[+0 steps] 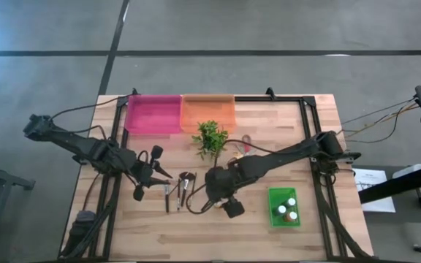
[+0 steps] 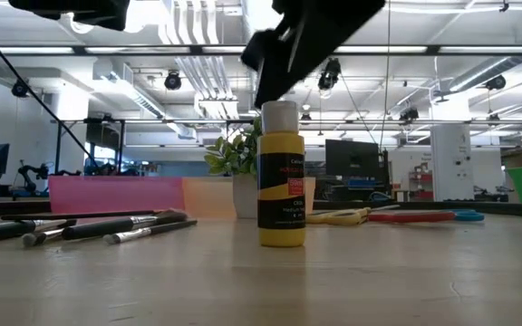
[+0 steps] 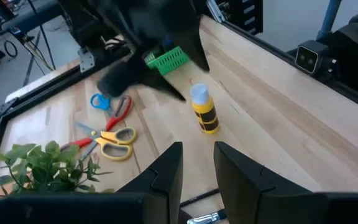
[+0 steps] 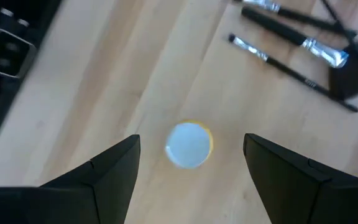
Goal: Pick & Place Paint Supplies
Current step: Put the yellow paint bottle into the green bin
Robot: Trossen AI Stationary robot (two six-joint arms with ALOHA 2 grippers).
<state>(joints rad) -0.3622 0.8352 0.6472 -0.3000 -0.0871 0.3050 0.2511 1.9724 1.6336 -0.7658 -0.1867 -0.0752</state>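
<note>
Yellow paint bottle (image 2: 281, 177) upright, white cap; label text illegible. Right gripper (image 4: 188, 163) above it, jaws wide apart. Left gripper (image 3: 197, 163) empty, jaws narrowly parted.

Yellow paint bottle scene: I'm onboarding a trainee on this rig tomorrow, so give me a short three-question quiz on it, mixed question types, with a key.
1. True or false: the right gripper is shut on the yellow paint bottle.
2. Which bin holds small paint bottles?
A. pink bin
B. orange bin
C. green bin
3. Fill in: in the low view, the brushes lie flat on the table while the yellow paint bottle stands ____.

Key
1. False: its fingers are open, poised above the white cap, one to each side.
2. C
3. upright
</note>
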